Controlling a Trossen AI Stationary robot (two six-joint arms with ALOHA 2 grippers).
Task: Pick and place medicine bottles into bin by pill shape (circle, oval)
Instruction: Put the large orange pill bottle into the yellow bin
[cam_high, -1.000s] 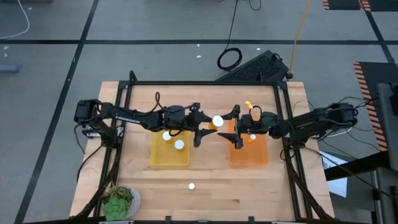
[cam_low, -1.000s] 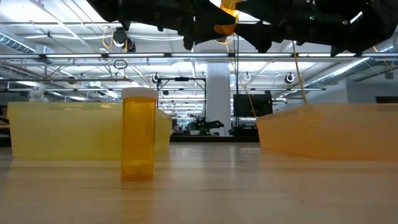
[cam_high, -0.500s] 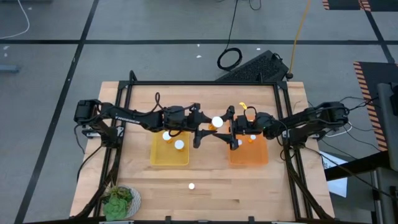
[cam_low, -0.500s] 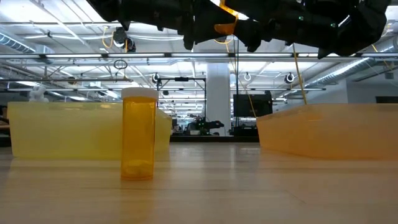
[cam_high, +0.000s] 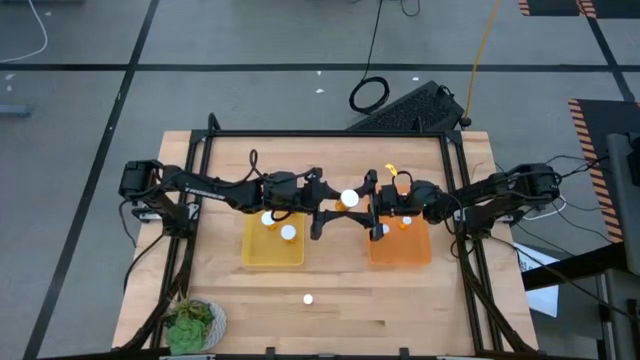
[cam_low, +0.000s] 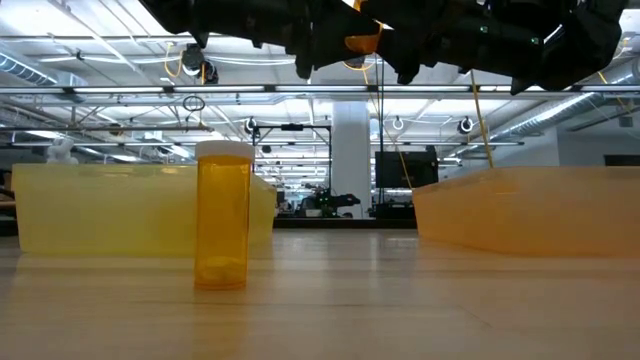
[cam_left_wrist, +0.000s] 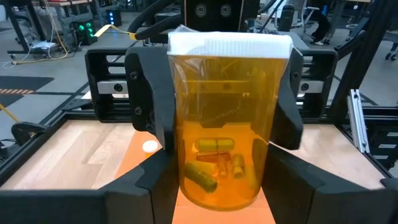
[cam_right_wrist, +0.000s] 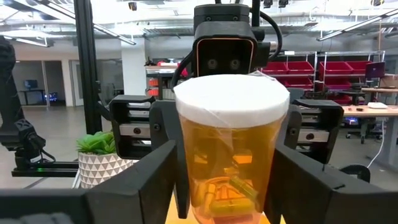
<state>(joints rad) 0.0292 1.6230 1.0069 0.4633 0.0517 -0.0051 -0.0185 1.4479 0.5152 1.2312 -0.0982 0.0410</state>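
Both sets of jaws meet over the gap between the two trays, near the middle of the bench, with one bottle (cam_high: 349, 198) between them. The left gripper (cam_high: 335, 203) is clamped on its sides; in the left wrist view the bottle (cam_left_wrist: 227, 121) stands upright between that arm's dark fingers (cam_left_wrist: 151, 99), white cap up, with long yellow capsules lying at its bottom. The right gripper (cam_high: 368, 206) faces it from the other side, its jaws spread around the same bottle; whether its fingers touch the bottle cannot be told. In the low view the bottle (cam_low: 362, 42) hangs well above the bench, mostly hidden by the arms.

The yellow tray (cam_high: 272, 254) lies left of the gap and holds two white-capped bottles (cam_high: 268, 219) (cam_high: 288, 233). The orange tray (cam_high: 400, 250) lies right of it, with at least two bottles showing beside the right arm. A single bottle (cam_low: 223, 214) stands upright on the bare wood near the front edge. A green plant (cam_high: 192, 324) sits at the front left corner.
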